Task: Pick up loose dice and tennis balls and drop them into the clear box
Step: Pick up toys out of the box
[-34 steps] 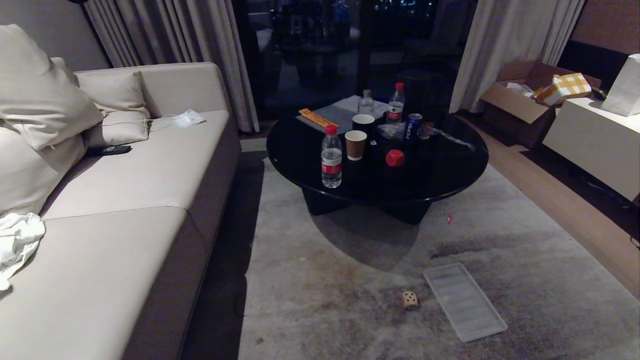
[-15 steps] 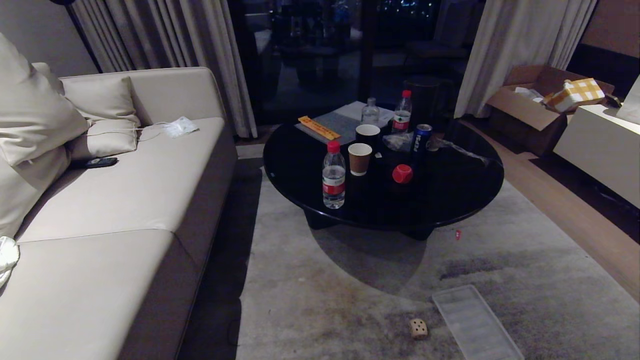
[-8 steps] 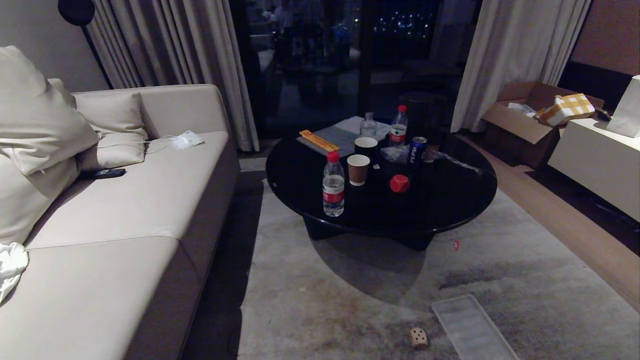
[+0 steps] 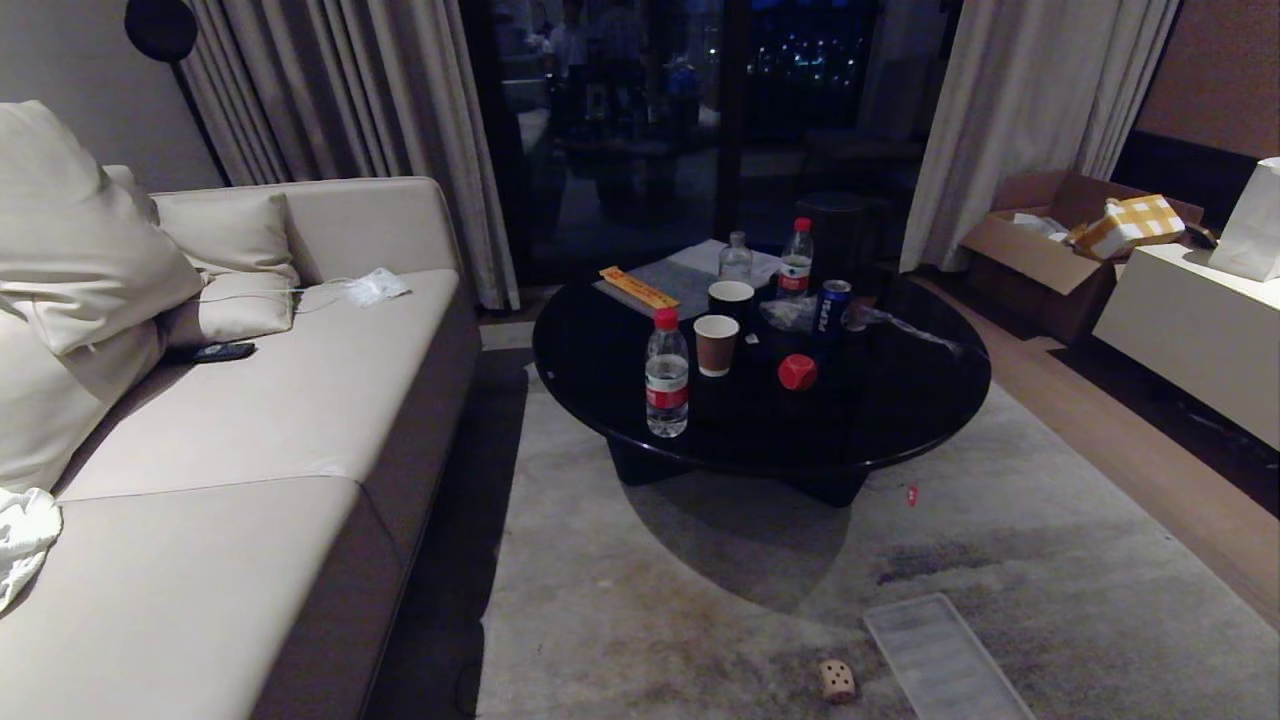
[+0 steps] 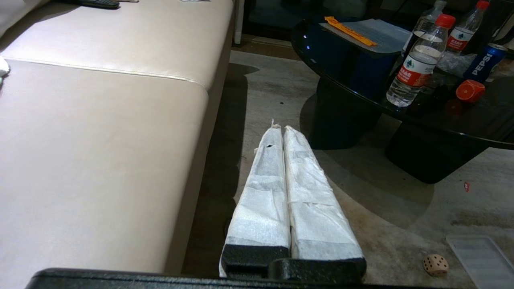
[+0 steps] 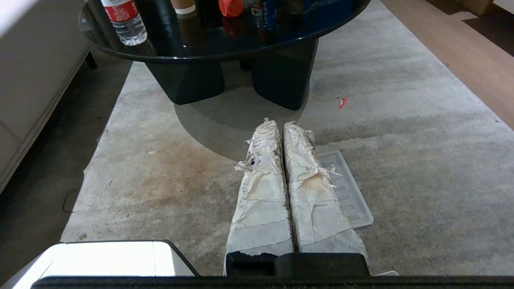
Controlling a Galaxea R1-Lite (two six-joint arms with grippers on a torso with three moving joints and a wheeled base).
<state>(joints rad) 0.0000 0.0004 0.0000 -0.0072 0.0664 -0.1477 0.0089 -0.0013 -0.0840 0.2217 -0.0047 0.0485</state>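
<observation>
1. Dice first: beige die [image 4: 838, 680] on the rug at the near edge of the head view, just beside the flat ribbed panel [image 4: 945, 660]; red die [image 4: 797, 372] up on the black tabletop [image 4: 900, 400], near the paper cup [image 4: 716, 344] and the water bottle [image 4: 666, 372].
2. No tennis balls and no walled clear box in any view; only the ribbed panel, which looks like a lid. Worth finding the real box before lifting anything.
3. Left claw [image 5: 279, 128]: wrapped fingers pressed together, empty, pointing over the rug between the sofa [image 5: 100, 120] and the tabletop.
4. Right claw [image 6: 275, 124]: fingers together too, empty, above the rug with the ribbed panel partly behind them.
5. Judged step: scouting and closing in, no reach begun.
6. For the beige die: bring the base nearer and bend lower so it sits well inside the head view, spread the right claw wide before descending, come straight down over two flat faces, avoid nudging the panel.
7. For the red die: approach from the open side, away from the bottle and cup, to spare a knock-over.
</observation>
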